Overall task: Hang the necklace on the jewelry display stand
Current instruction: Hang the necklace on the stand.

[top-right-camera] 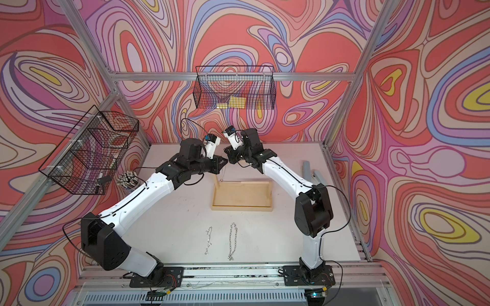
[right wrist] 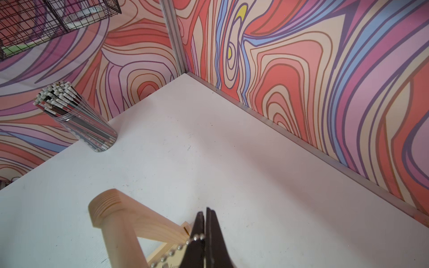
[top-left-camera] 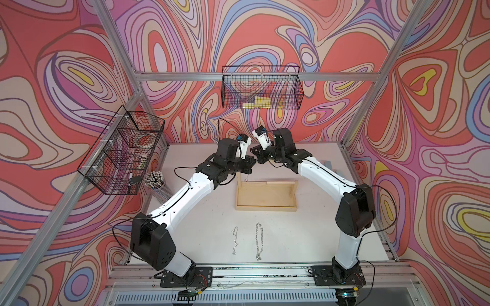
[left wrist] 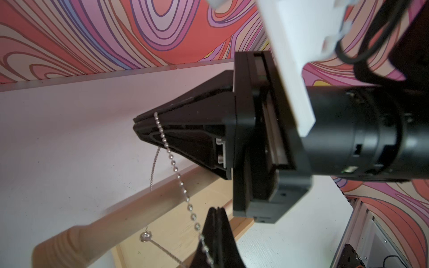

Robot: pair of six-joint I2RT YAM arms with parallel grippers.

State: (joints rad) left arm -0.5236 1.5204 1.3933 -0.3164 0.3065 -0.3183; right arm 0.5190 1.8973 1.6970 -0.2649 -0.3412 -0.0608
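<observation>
Pinching the necklace (left wrist: 176,171), left end effector (left wrist: 214,210) clamped, right end effector (left wrist: 137,124) clamped, above jewelry display stand (top-left-camera: 265,208)

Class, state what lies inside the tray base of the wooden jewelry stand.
The jewelry display stand tray's visible floor is bare wood. Its far edge is hidden by the crossbar and the left gripper.

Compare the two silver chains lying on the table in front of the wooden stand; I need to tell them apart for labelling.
The thin chain has fine links with what look like small charms; the chunky chain has bold, plain links. The thin chain is shorter; the chunky chain reaches farther at both ends. Both are silver and lie stretched out side by side, apart.
</observation>
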